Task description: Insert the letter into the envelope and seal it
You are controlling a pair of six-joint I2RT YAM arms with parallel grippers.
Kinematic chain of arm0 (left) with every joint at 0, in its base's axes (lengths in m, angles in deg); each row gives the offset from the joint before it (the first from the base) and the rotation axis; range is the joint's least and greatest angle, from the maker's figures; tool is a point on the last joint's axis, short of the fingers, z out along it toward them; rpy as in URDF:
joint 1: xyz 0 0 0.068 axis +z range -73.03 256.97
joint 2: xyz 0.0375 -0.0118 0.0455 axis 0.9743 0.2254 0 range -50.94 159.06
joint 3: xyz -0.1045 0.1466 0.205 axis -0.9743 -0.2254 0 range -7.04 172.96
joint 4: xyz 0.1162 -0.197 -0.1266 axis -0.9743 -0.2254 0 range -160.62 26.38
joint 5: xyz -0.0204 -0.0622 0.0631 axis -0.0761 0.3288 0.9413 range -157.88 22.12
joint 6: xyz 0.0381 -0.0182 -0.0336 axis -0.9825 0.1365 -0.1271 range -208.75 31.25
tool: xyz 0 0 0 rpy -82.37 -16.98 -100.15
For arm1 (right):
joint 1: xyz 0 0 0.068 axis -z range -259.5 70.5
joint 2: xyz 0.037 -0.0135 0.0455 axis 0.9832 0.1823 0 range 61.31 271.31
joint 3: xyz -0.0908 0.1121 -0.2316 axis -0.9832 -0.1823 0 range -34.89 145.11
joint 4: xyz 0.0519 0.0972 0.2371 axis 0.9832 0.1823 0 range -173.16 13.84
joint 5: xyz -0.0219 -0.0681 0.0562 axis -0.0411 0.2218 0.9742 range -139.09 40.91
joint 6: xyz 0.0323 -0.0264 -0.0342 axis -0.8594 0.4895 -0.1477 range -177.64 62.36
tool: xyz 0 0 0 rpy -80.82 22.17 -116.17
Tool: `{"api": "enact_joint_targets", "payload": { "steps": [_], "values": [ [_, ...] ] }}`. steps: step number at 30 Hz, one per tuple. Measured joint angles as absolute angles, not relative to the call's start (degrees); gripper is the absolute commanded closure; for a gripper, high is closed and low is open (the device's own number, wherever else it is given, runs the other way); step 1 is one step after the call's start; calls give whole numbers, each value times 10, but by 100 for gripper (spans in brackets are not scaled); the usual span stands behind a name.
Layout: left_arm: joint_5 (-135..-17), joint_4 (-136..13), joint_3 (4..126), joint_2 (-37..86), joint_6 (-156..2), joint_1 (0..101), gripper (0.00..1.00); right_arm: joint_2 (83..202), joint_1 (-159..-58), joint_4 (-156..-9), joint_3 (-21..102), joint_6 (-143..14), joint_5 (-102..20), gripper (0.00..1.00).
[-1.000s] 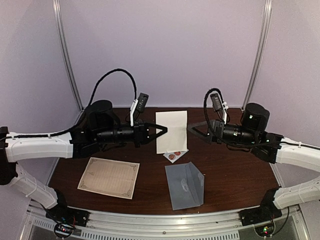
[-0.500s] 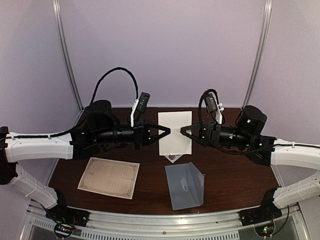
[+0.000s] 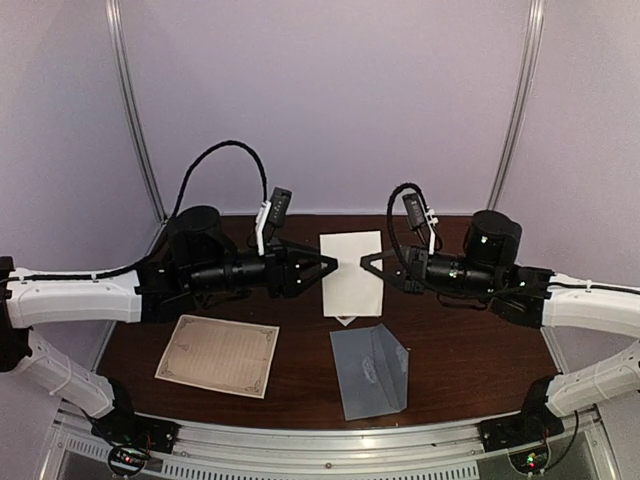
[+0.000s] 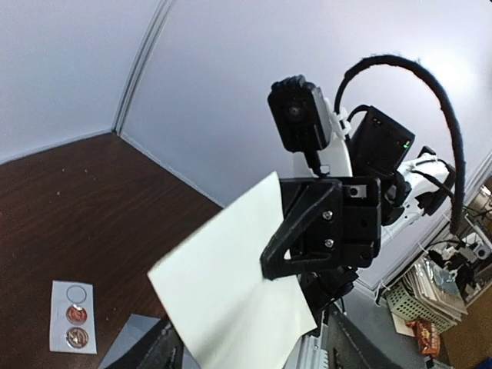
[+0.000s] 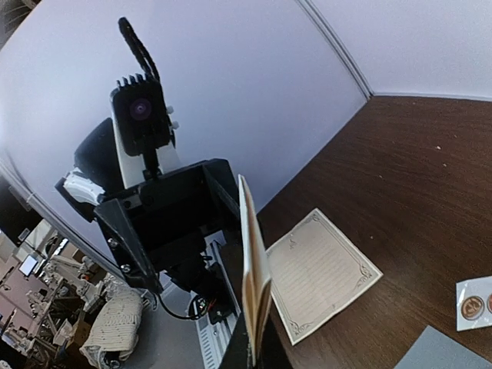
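Note:
A folded white letter (image 3: 352,273) hangs in the air above the table between both arms. My right gripper (image 3: 364,263) is shut on its right edge; in the right wrist view the letter (image 5: 252,269) stands edge-on, pinched at my right gripper (image 5: 255,357). My left gripper (image 3: 331,266) is at the letter's left edge with its jaws open; in the left wrist view the letter (image 4: 223,296) lies loose between them at my left gripper (image 4: 261,355). The grey-blue envelope (image 3: 370,371) lies flat near the front edge, below the letter.
A sheet with an ornamental border (image 3: 218,355) lies at the front left of the brown table (image 3: 470,350). A small white card with red stickers (image 4: 73,317) lies under the letter, only its tip (image 3: 345,320) showing from above. Pale walls stand behind.
My right gripper moved left to the letter's right edge and closed on it. My left gripper, which had been holding the letter, opened. The letter shifted slightly right.

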State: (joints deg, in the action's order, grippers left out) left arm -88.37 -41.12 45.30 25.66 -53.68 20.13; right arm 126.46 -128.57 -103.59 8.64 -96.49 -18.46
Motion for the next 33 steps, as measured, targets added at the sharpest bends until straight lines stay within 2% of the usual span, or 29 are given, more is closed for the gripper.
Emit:
{"api": "enact_joint_targets", "payload": {
  "steps": [2, 6, 13, 22, 33],
  "values": [
    [-855, -415, 434, 246, -519, 201, 37, 1259, -1281, -973, 98, -957, -211, 100],
    [-795, -416, 364, 227, -458, 201, 51, 1243, -1249, -863, 101, -956, -239, 100],
    [-752, -428, 299, 272, -347, 191, 58, 1268, -1232, -726, 95, -984, -243, 100],
    [-776, -410, 317, 415, -271, 162, 60, 1319, -1214, -658, 74, -999, -243, 100],
    [-818, -380, 336, 507, -240, 162, 60, 1357, -1175, -660, 25, -994, -236, 100]
  ]
}}
